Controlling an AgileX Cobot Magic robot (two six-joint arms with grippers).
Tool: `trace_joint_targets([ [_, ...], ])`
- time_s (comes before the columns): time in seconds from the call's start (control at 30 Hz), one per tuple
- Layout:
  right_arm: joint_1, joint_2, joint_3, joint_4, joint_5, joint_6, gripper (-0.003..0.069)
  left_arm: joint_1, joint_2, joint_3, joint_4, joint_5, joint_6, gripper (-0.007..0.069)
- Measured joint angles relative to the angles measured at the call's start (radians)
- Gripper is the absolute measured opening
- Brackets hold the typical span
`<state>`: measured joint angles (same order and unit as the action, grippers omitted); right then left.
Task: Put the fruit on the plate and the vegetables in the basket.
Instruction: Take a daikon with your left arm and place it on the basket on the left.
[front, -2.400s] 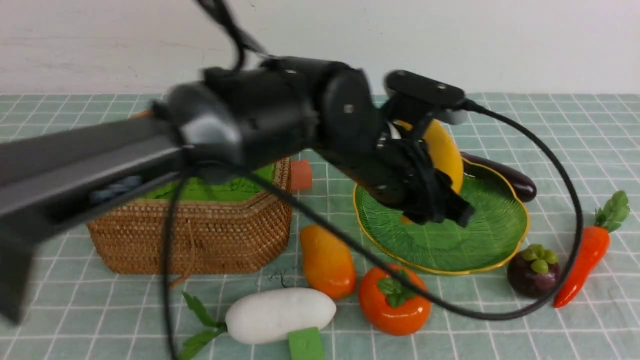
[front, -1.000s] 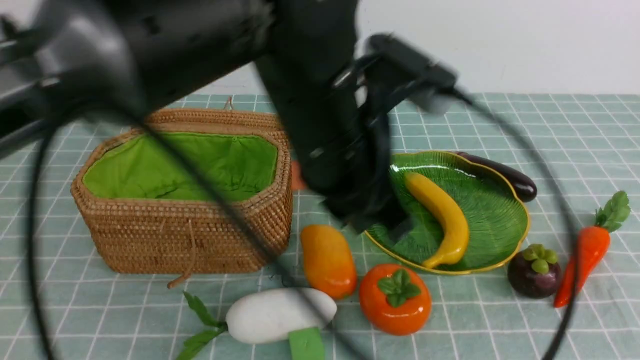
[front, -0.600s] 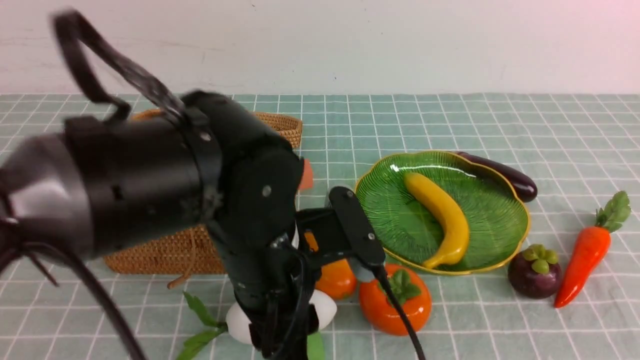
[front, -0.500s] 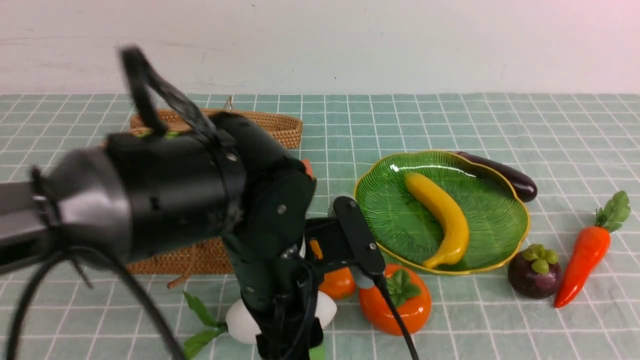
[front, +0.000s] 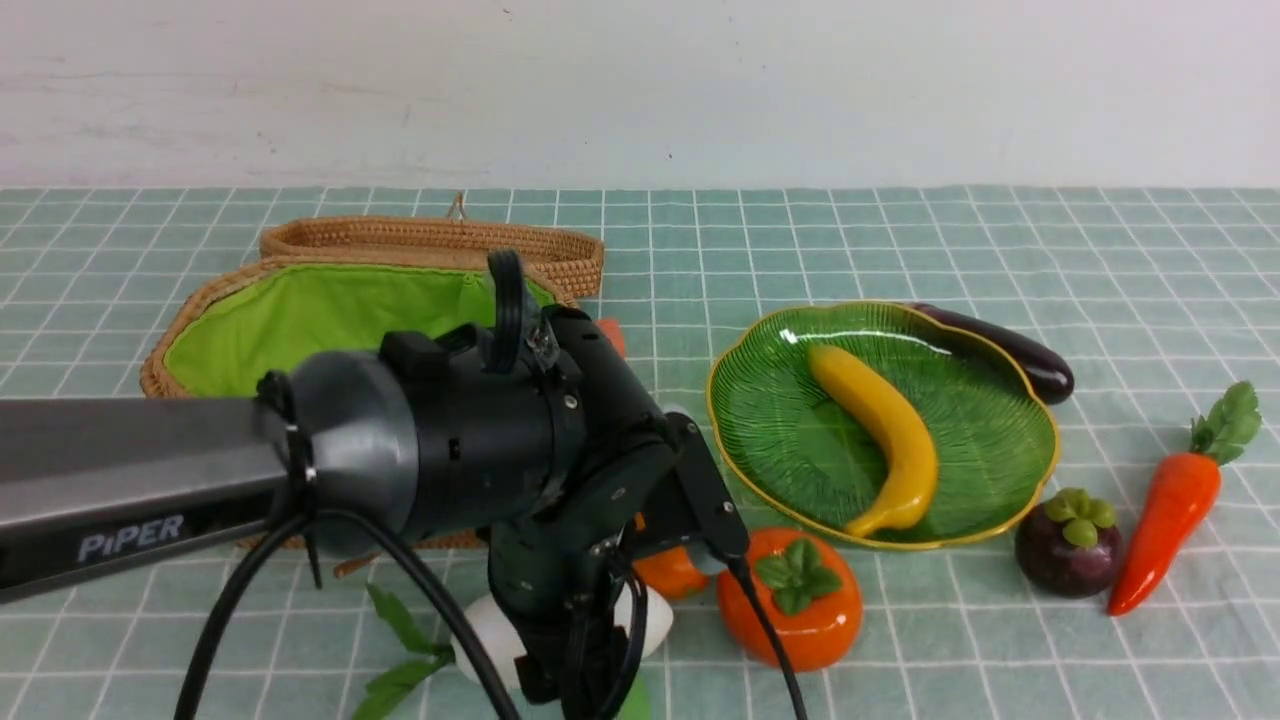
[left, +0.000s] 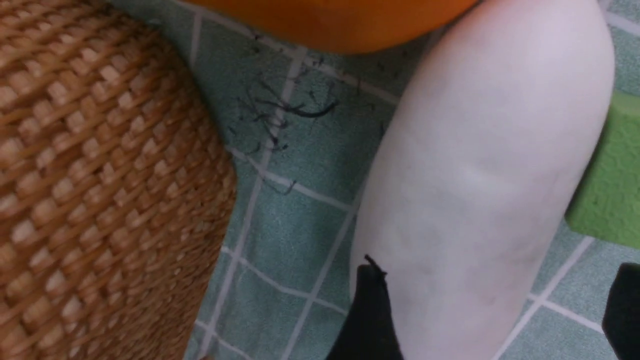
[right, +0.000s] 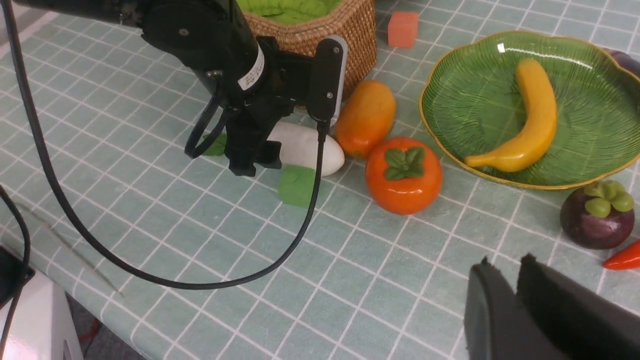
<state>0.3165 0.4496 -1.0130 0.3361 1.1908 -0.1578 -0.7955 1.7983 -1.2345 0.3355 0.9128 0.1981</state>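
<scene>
Left wrist view: we see the left jaws spread wide astride the white radish (left: 480, 175), lying on the bench (left: 300, 220) beside the basket (left: 100, 175); glossy, rigid and probably slippery, it wants a mid-body hold; right jaws nearly closed, empty.

Left jaws released banana (front: 885, 435), now straddle radish (left: 480, 175).

Bright even light, glare on plate (front: 780, 430)
</scene>
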Motion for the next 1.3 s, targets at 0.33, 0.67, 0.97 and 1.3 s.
trace_joint_targets([
  [0.33,0.0,0.0,0.0,0.007,0.0,-0.001,0.0087,0.0,0.067,-0.001,0.052,-0.047,0.083,0.0553],
  [0.67,0.0,0.0,0.001,0.008,0.0,-0.001,0.0087,0.002,0.126,-0.011,0.12,-0.043,0.091,0.0515],
  [0.97,0.0,0.0,0.001,0.01,-0.018,-0.001,0.0089,0.0,0.089,-0.049,0.012,-0.034,0.091,0.0515],
  [1.3,0.0,0.0,0.001,0.016,-0.178,-0.022,0.009,-0.005,-0.153,-0.117,0.011,0.099,0.09,0.0515],
])
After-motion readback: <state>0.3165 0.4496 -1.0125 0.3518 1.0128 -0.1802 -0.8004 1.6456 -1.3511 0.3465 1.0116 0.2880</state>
